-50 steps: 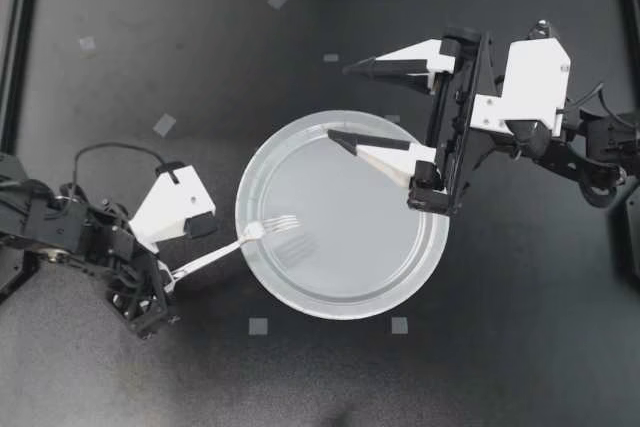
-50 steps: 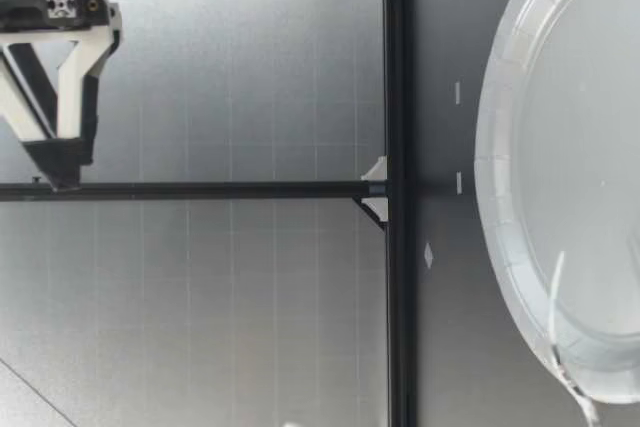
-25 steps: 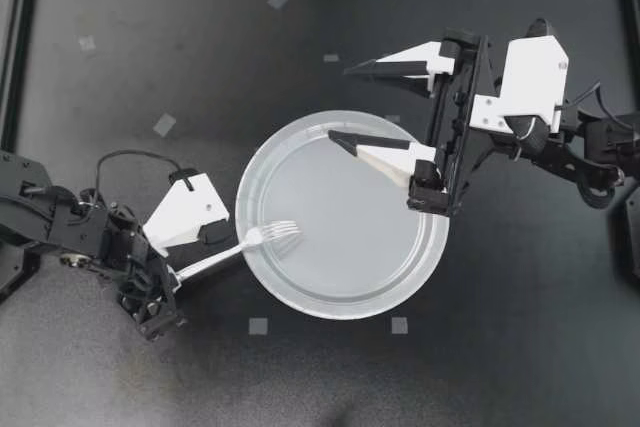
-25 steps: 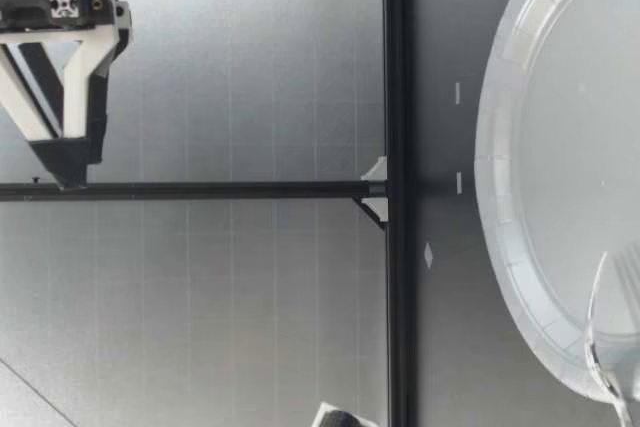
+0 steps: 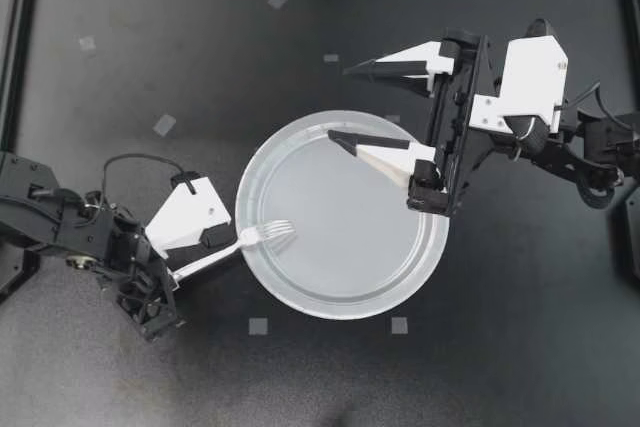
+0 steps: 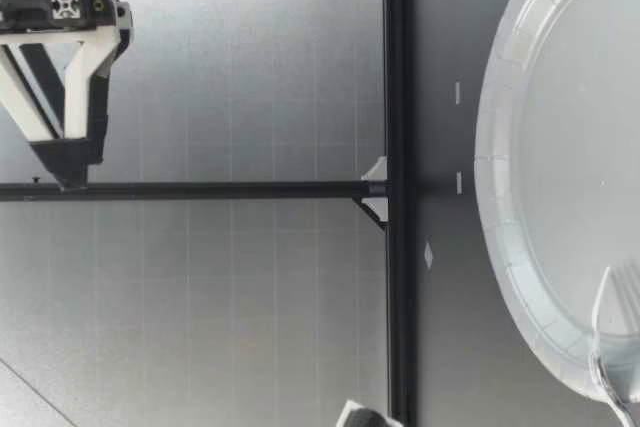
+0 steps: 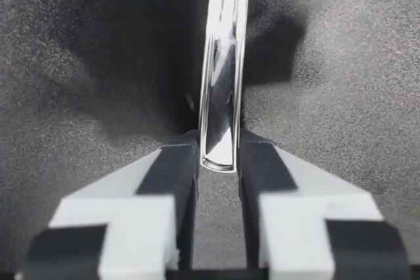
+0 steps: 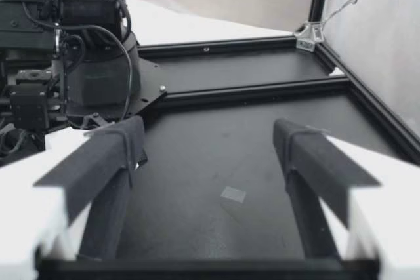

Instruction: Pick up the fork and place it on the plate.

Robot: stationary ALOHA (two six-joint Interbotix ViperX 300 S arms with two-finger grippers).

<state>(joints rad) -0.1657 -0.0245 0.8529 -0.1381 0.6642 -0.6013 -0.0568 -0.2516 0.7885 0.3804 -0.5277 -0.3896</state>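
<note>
Top: left gripper [image 5: 172,275] pinches the fork [image 5: 240,243] by its handle tip, tines over the plate [image 5: 345,313] rim at approx. 8 o'clock. Right gripper [image 5: 341,102] is spread wide, empty.
Low: tines just above plate (contact unclear).
L wrist: both pads [image 7: 180,162] clamp handle; tines cut off.
Fork looks light, stiff, slick; this end-grip may swivel.

white wedge fingers [image 5: 395,159] with black pads [image 5: 352,136] are tipping my left gripper [image 5: 182,267] and right gripper [image 5: 340,102]; a thin black cable [image 5: 135,156] is looping behind the left one, seemingly into its wrist.
</note>
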